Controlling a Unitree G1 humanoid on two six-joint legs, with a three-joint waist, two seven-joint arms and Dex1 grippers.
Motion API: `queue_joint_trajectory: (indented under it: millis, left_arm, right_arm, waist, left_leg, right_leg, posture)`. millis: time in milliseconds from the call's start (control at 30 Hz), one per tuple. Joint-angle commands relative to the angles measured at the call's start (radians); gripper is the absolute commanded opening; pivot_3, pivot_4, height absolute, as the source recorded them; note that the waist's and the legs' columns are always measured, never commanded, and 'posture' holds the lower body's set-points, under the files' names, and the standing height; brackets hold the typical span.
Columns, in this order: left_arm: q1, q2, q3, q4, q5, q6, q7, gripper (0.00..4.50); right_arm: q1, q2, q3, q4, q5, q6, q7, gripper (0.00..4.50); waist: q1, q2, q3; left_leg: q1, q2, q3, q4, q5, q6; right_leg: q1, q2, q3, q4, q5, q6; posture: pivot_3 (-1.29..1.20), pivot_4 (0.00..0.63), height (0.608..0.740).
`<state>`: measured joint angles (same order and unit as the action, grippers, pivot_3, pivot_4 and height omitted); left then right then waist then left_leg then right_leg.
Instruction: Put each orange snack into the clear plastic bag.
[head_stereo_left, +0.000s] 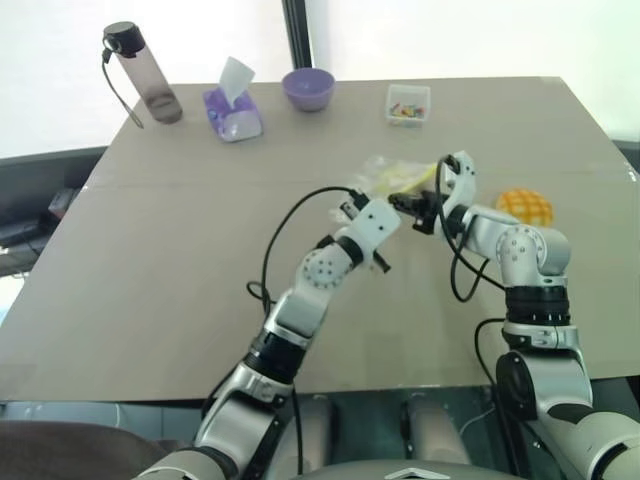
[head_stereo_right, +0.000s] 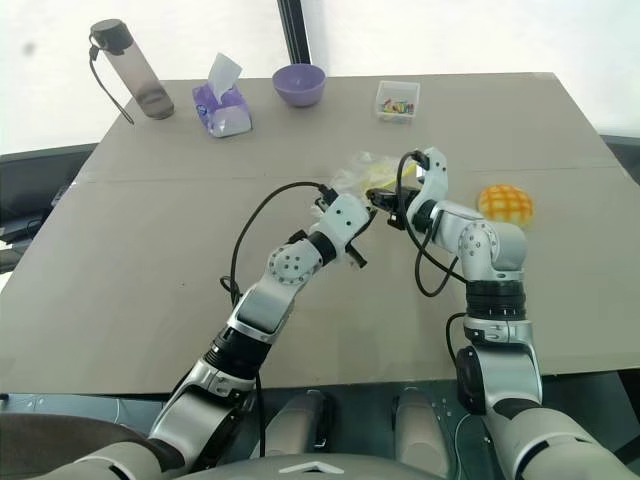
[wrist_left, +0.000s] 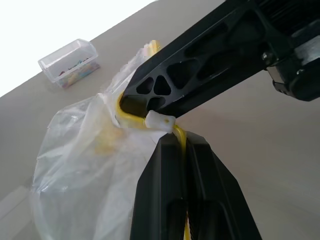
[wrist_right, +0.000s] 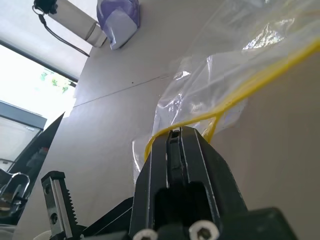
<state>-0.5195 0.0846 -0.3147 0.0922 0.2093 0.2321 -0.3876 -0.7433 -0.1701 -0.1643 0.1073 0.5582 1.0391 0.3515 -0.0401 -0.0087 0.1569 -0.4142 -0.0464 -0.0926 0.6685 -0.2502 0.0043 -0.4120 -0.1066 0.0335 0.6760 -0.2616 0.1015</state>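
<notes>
Midair, the left gripper (wrist_left: 186, 145) and right gripper (wrist_right: 175, 137) both pinched the clear plastic bag (wrist_left: 85, 165) by its yellow strip, the orange snack (head_stereo_left: 524, 207) lying beyond the right claw; uneven pulling risked tearing the seal.

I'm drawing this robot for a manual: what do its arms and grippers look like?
Both arms are silver-white jointed segments with round grey perforated joint caps and black ribbed collars, and a black cable loops along each. The left gripper and right gripper each have two black fingers with triangular cut-outs; one shows a toothed edge.
</notes>
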Motion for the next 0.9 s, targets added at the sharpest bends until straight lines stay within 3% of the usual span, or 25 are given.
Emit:
queue_joint_trajectory:
  millis: [33, 200, 333, 367, 667, 900]
  left_arm:
    - [-0.006, -0.01, -0.009, -0.056, -0.014, -0.026, -0.006, 0.0]
    - [-0.005, -0.009, -0.012, -0.059, -0.016, -0.028, -0.009, 0.0]
    - [-0.004, -0.009, -0.013, -0.061, -0.017, -0.029, -0.008, 0.0]
    - [-0.004, -0.009, -0.013, -0.062, -0.017, -0.029, -0.007, 0.0]
    - [-0.001, -0.006, -0.011, -0.065, -0.019, -0.029, -0.006, 0.0]
    - [0.003, 0.0, -0.02, -0.057, -0.019, -0.035, -0.011, 0.0]
  right_arm:
    - [-0.026, 0.007, -0.009, -0.02, 0.032, 0.006, 0.013, 0.27]
    - [-0.029, 0.009, -0.013, -0.021, 0.025, -0.001, 0.008, 2.21]
    - [-0.029, 0.012, -0.012, -0.015, 0.006, -0.016, -0.011, 4.13]
    - [-0.029, 0.012, -0.012, -0.015, 0.006, -0.016, -0.012, 4.31]
    - [-0.026, 0.017, -0.026, -0.014, 0.014, -0.009, -0.02, 4.31]
    - [-0.082, 0.099, -0.167, -0.01, 0.161, 0.098, -0.082, 4.31]
  waist:
    - [0.0, 0.0, 0.0]
    - [-0.002, 0.0, 0.0]
    - [-0.001, 0.0, 0.0]
    - [-0.001, 0.0, 0.0]
    - [-0.001, 0.0, 0.0]
    - [-0.002, 0.0, 0.0]
  left_leg:
    - [0.0, 0.0, 0.0, 0.0, 0.0, 0.0]
    - [0.0, 0.0, 0.0, 0.0, 0.0, 0.0]
    - [0.0, 0.0, 0.0, 0.0, 0.0, 0.0]
    - [0.0, 0.0, 0.0, 0.0, 0.0, 0.0]
    - [0.0, 0.0, 0.0, 0.0, 0.0, 0.0]
    - [0.0, 0.0, 0.0, 0.0, 0.0, 0.0]
  right_leg:
    - [0.0, 0.0, 0.0, 0.0, 0.0, 0.0]
    - [0.0, 0.0, 0.0, 0.0, 0.0, 0.0]
    - [0.0, 0.0, 0.0, 0.0, 0.0, 0.0]
    - [0.0, 0.0, 0.0, 0.0, 0.0, 0.0]
    - [0.0, 0.0, 0.0, 0.0, 0.0, 0.0]
    - [0.0, 0.0, 0.0, 0.0, 0.0, 0.0]
  posture:
    - [0.0, 0.15, 0.74]
    - [0.0, 0.15, 0.74]
    - [0.0, 0.15, 0.74]
    - [0.0, 0.15, 0.74]
    - [0.0, 0.15, 0.74]
    - [0.0, 0.15, 0.74]
